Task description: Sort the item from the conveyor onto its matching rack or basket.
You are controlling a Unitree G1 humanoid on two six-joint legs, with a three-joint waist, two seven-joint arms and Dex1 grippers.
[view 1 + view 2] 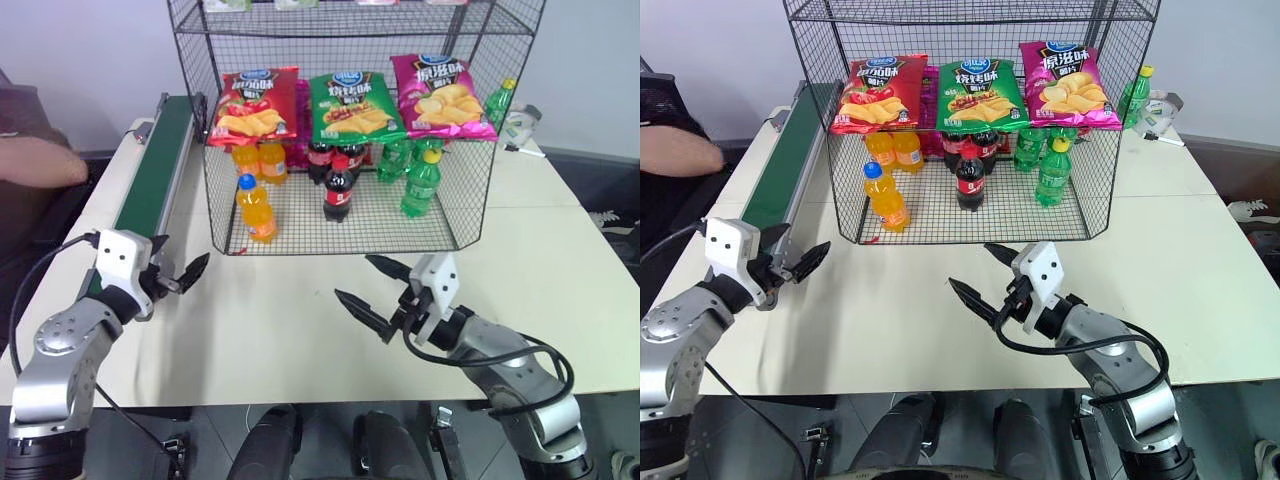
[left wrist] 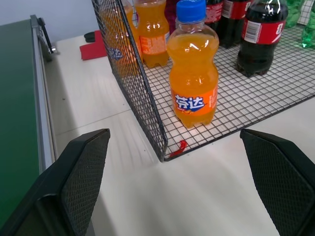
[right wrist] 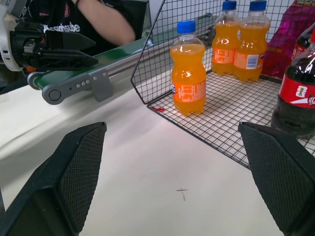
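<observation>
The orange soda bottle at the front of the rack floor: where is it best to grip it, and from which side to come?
Probably at the labelled waist of the orange soda bottle, coming level from the rack's open front. It stands upright, alone near the edge, with the mesh wall close on one side and the cola bottle apart on the other.

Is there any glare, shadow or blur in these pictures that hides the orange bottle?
Left wrist view: the orange bottle is sharp, with small bright highlights near its shoulder; label readable. Right wrist view: equally clear, soft shadow under it on the rack. Left eye view: even light, nothing hides it.
</observation>
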